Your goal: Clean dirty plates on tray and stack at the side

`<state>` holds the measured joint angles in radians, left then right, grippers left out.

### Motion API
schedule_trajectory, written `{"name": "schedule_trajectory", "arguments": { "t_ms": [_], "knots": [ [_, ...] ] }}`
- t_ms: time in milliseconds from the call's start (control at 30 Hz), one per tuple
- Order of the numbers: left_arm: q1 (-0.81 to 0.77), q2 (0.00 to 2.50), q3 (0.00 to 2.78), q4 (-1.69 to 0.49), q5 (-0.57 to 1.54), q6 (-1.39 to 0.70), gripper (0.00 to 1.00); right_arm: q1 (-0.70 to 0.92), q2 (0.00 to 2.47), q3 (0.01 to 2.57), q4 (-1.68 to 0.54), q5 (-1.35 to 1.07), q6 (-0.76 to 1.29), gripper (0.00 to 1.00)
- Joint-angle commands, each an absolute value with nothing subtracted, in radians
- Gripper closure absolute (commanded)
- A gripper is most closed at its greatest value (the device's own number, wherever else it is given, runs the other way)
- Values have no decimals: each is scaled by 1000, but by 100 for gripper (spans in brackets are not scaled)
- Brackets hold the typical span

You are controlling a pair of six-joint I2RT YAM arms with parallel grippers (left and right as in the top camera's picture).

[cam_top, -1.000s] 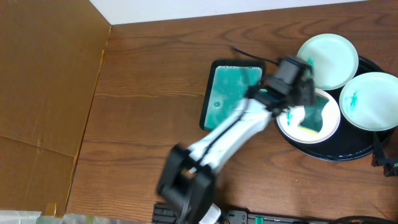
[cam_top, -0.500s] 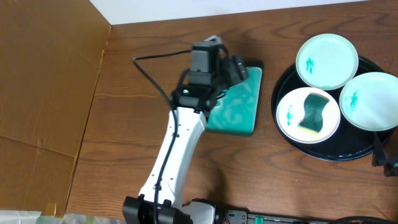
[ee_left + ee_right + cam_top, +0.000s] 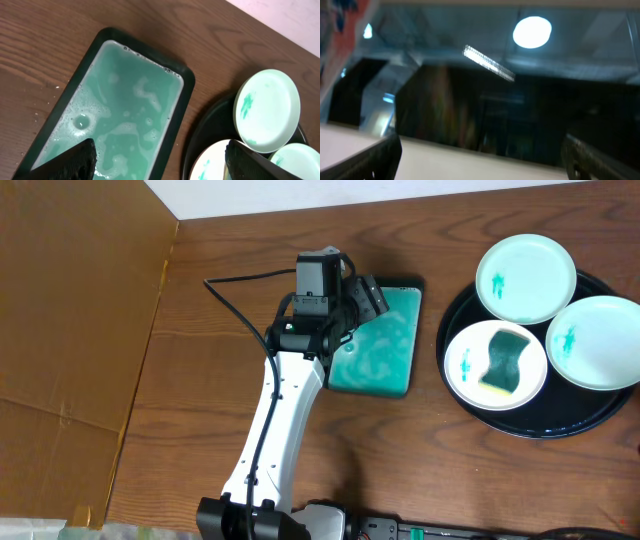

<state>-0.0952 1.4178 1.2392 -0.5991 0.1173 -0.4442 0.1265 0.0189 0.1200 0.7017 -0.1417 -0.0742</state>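
Now the left gripper (image 3: 160,156), wide and empty, has left the sponge (image 3: 505,362) on the near plate (image 3: 531,384); scrubbing waits. Right gripper (image 3: 482,155), blurred, seems wide.

A dark brown wooden desk (image 3: 220,380) with visible grain filled most of the overhead view, and a brown cardboard panel (image 3: 70,330) stood along its left side. Beyond the desk's far edge ran a white strip (image 3: 350,192), wall or floor, hard to tell which. The right wrist view looked up at a dim, blurred ceiling where a round lamp (image 3: 532,31) and a strip light (image 3: 489,63) glowed.
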Motion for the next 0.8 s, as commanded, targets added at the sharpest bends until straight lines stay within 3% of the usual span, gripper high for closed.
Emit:
{"name": "schedule_trajectory", "arguments": {
  "t_ms": [0,167,300,400,500,567,667,767],
  "knots": [
    [-93,1420,1241,-603,112,-435,17,121,93,367,377,-186,-83,1],
    [-93,1420,1241,-614,112,-435,17,121,433,865,-418,-180,-83,1],
    [-93,1420,1241,-627,112,-435,17,121,720,1150,-722,-492,-78,1],
    [-93,1420,1241,-627,112,-435,17,121,879,1256,-826,-778,-73,1],
    [-93,1420,1241,-629,112,-435,17,121,996,1267,-720,-896,26,1],
    [-93,1420,1241,-632,112,-435,17,123,1064,1267,-699,-790,166,1],
    [-93,1420,1241,-638,112,-434,17,182,1195,1266,-779,-406,276,8],
    [-93,1420,1241,-643,112,-435,17,262,1328,1266,-833,-246,302,25]
  ]
}}
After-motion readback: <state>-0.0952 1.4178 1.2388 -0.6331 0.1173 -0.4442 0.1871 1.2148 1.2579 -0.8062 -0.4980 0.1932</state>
